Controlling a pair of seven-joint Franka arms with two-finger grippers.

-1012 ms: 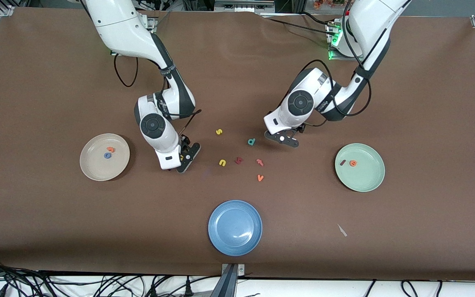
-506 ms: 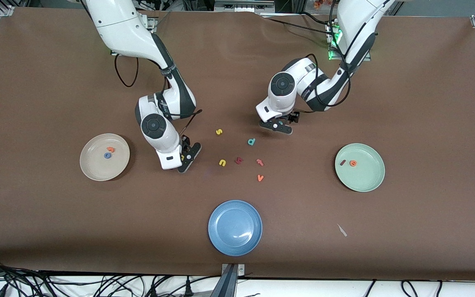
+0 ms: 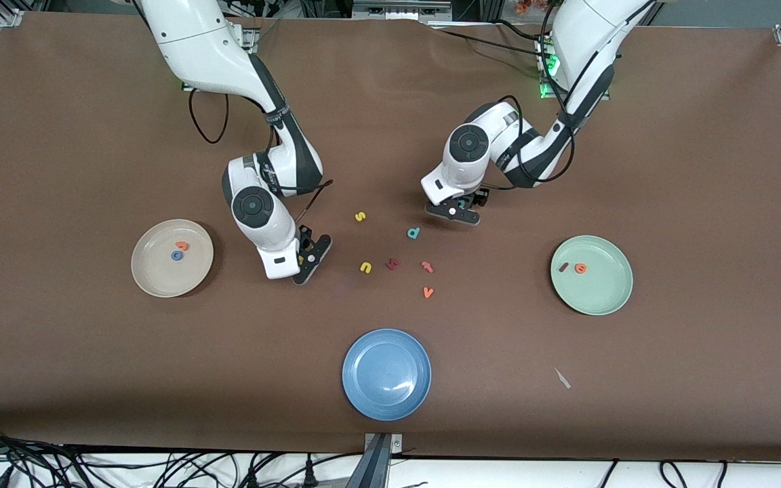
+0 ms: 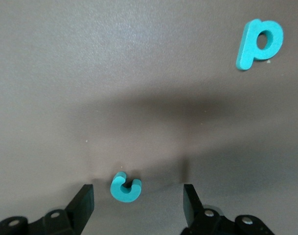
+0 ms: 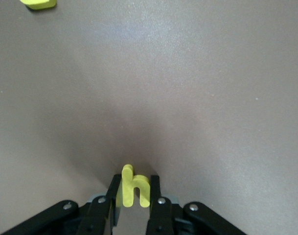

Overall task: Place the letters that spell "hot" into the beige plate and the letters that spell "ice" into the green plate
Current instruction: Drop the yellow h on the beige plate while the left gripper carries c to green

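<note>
Your right hand (image 5: pixel 134 193) is clamped on the yellow "h" (image 5: pixel 133 187), low over the bench (image 3: pixel 668 169) beside the beige plate (image 3: pixel 153 281). Your left hand (image 4: pixel 138 205) stands wide open around the teal "c" (image 4: pixel 125 187), touching neither side; the letter lies flat near the teal "d" (image 4: pixel 259 43).

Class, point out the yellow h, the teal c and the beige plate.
yellow h (image 5: pixel 134 188), right wrist view, its stem.
teal c (image 4: pixel 125 188), left wrist view, its curved body.
beige plate (image 3: pixel 153 278), front view, bare floor near rim.
</note>
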